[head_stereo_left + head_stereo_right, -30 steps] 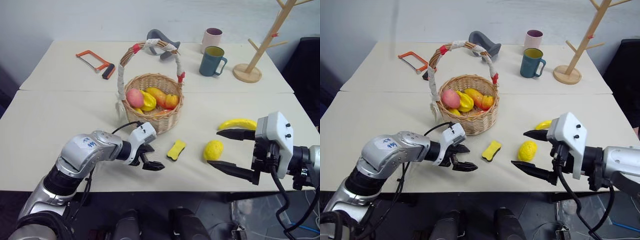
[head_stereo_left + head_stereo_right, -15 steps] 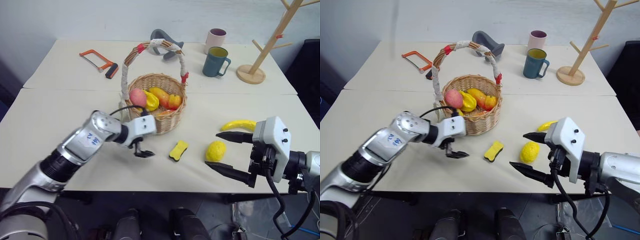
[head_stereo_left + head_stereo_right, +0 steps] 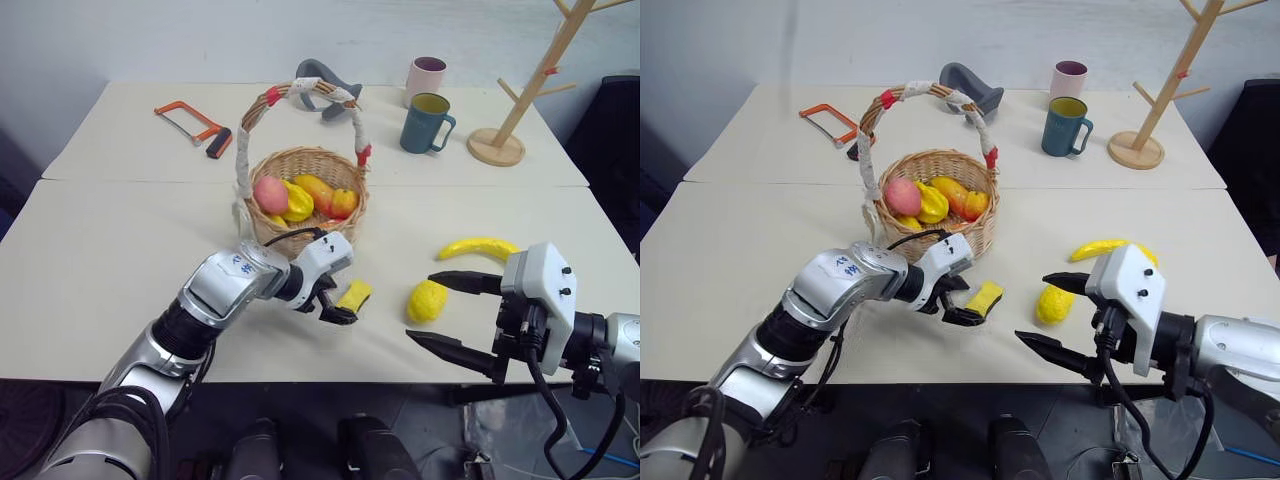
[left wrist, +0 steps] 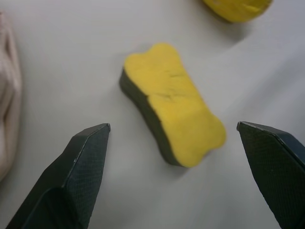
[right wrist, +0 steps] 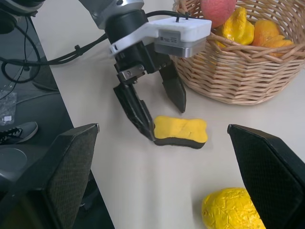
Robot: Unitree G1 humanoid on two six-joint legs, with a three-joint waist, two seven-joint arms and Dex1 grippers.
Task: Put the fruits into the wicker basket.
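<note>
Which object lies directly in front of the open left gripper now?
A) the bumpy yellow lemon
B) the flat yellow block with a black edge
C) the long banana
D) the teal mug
B: in the left wrist view the flat yellow block lies on the table between the open fingers of the left gripper, while the lemon sits apart to the side.

The left arm reaches forward and toward the robot's right, its wrist bent downward; the left gripper [image 3: 338, 305] points down at the tabletop with its two black fingers [image 5: 136, 109] spread wide; the right arm is held higher and nearer the body; the right gripper [image 3: 452, 315] points roughly level toward the left, fingers likewise wide apart and empty.
</note>
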